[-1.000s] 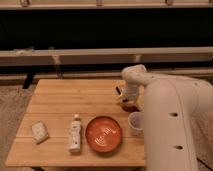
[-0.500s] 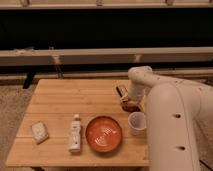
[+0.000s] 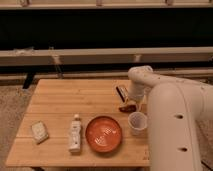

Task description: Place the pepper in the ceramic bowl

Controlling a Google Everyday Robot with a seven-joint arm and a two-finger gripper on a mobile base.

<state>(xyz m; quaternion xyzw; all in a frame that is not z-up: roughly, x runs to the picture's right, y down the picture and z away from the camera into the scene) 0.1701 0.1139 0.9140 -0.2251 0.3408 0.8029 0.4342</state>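
The pepper [image 3: 127, 107] is a small dark red piece lying on the wooden table [image 3: 70, 100] near its right side. My gripper [image 3: 124, 96] hangs directly over it at the end of the white arm [image 3: 165, 115], very close to or touching it. The ceramic bowl [image 3: 103, 134] is orange-red with pale marks inside. It stands empty at the table's front, to the lower left of the pepper and gripper.
A small white cup [image 3: 137, 122] stands just right of the bowl, below the gripper. A pale bottle [image 3: 75, 132] lies left of the bowl. A pale packet [image 3: 39, 131] sits at the front left. A dark wall with a ledge runs behind the table.
My arm and gripper have shifted slightly right and down, closer over the pepper. The bowl, cup, bottle and packet have not moved.
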